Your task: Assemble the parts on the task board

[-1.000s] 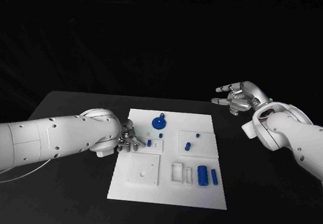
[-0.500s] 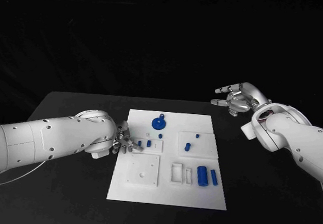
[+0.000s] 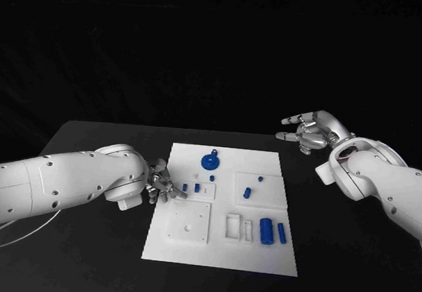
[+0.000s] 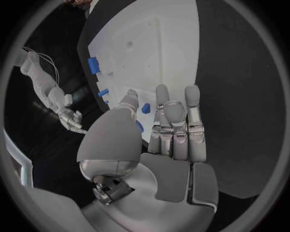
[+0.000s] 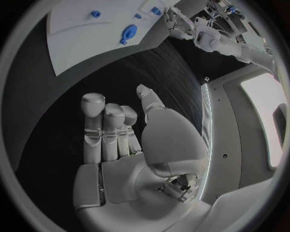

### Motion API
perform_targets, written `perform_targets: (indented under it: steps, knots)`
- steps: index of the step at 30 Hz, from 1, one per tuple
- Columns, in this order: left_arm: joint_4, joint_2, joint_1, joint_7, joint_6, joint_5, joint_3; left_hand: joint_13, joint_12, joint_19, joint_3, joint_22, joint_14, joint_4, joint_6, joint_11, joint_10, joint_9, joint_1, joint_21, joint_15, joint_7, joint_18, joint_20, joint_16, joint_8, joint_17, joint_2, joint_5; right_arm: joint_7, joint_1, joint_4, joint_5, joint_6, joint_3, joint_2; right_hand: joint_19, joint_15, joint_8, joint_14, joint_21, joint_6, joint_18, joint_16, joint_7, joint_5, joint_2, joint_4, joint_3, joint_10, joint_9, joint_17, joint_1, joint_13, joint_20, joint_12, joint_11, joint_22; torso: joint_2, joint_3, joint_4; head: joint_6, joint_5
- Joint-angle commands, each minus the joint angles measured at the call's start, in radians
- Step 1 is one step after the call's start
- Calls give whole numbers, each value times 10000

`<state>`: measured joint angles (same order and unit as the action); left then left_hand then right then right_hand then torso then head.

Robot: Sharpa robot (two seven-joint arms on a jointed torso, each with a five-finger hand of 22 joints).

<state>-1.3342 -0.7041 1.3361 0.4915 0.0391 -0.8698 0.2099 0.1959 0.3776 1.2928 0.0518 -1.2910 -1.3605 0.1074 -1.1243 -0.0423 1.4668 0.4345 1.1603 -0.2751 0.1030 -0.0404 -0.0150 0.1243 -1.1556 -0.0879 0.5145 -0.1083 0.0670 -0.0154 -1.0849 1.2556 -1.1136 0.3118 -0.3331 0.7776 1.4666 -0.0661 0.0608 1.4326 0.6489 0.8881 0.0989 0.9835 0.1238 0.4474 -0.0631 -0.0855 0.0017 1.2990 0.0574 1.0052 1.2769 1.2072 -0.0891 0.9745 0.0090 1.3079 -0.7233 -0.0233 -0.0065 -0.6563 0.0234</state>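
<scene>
One task board [image 3: 222, 220] on worktop [image 3: 101, 142]. Left hand [image 3: 162, 183] spread, empty, at board's edge. Right hand [image 3: 308, 131] raised, fingers apart, empty.

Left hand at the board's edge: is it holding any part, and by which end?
Nothing is held. The left hand hovers over the board edge with fingers apart, near a small blue part. The right hand is empty too.
</scene>
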Motion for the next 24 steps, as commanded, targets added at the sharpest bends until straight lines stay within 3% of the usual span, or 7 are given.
perform_targets:
  steps: [1,3,6,10,14,19,24]
  knots:
    - [-175,-86,44,-1203,895,-151,-98,-11,-245,-279,-109,327,146,-853,-306,-17,114,-420,650,453,14,46,111,-43,292,-336,-209,450,578,-44,16,-13,22,-62,-5,5,507,-12,-37,51,-44,7,194,-63,-25,42,15,35,40,-58,1,-3,-50,-9,39,-34,-44,164,0,-15,-5,17,-18]
    - [-255,-134,71,-1557,1296,-570,-139,-204,-689,-249,-186,614,130,-1280,-569,17,-3,-911,1098,720,-43,50,137,-70,605,-223,-550,593,754,-50,18,-25,25,-45,-5,2,508,-12,-36,51,-50,10,195,-65,-26,36,17,34,58,-60,1,-3,-51,-12,39,-37,-44,159,6,-21,5,30,-43]
    - [-373,-175,100,-2106,1899,-1111,-174,-729,-1692,-348,169,723,373,-1934,-542,207,-570,-1361,2002,886,-173,-161,127,-129,879,58,-783,768,1835,-58,20,-41,29,-30,-5,-6,508,-12,-36,52,-54,11,196,-66,-26,33,19,34,69,-62,1,-4,-52,-13,39,-39,-43,156,-5,-17,-8,60,-42]
    - [-483,-201,117,-2934,2793,-1555,-201,-1300,-2973,-1094,938,624,1089,-2840,-896,436,-687,-2099,2478,1250,-431,-368,-33,-386,1980,235,-1496,774,1626,-62,21,-64,32,-35,-4,-19,508,-12,-36,52,-54,11,196,-66,-26,33,19,34,69,-62,1,-4,-52,-13,39,-39,-43,156,-21,-9,-21,94,-50]
    - [-511,-212,123,-3536,3497,-1731,-284,-1304,-3141,-1555,1281,253,1037,-3381,-1049,542,-750,-2662,2438,1437,-561,-419,-134,-555,3314,237,-2250,776,1553,-66,21,-88,36,-44,-4,-27,508,-12,-36,52,-54,11,196,-66,-26,33,19,34,69,-62,1,-4,-52,-13,39,-39,-43,156,-22,-15,-35,129,-79]
    - [-440,-118,126,-3969,3956,-1790,-376,-1310,-3145,-1598,1271,97,1053,-3547,-973,592,-806,-2907,2451,1566,-600,-453,-148,-590,3533,242,-2318,806,1395,-66,21,-108,41,-50,-4,-42,508,-12,-36,52,-54,11,196,-66,-26,33,19,34,69,-62,1,-4,-52,-13,39,-39,-43,156,-20,-16,-29,142,-109]
    - [-140,258,128,-4478,4161,-2054,-400,-1340,-3177,-1628,1263,-103,1064,-3592,-718,802,-1321,-3075,2487,1600,-683,-535,-221,-633,3526,260,-2277,866,1267,-68,22,-109,43,-45,-3,-79,508,-12,-36,52,-54,11,196,-66,-26,33,19,34,69,-62,1,-4,-52,-13,39,-39,-43,156,-26,-12,-23,179,-116]
